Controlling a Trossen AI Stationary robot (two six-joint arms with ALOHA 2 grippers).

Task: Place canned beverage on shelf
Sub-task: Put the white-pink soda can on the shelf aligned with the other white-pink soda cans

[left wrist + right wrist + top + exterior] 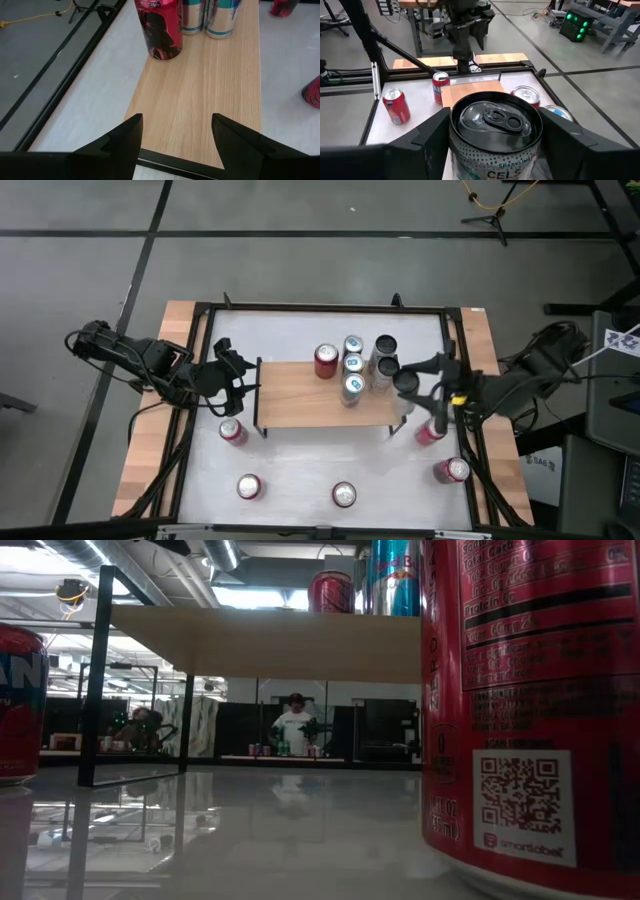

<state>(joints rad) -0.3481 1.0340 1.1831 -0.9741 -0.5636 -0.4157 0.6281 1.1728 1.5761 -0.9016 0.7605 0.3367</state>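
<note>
Shelf (300, 400) matt light wood; can (496, 131) glossy metal.

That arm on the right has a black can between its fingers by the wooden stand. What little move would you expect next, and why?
Probably the right gripper eases the black can further over the shelf and sets it down. The can sits between its fingers at the shelf's right end, beside the cans already standing there, and bare board remains. The left gripper waits open at the other end.

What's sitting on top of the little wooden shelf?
On the shelf stand a red can, three silver-and-blue cans and two dark-topped cans. The right gripper holds another dark-topped can; whether it touches the board is hidden.
</note>
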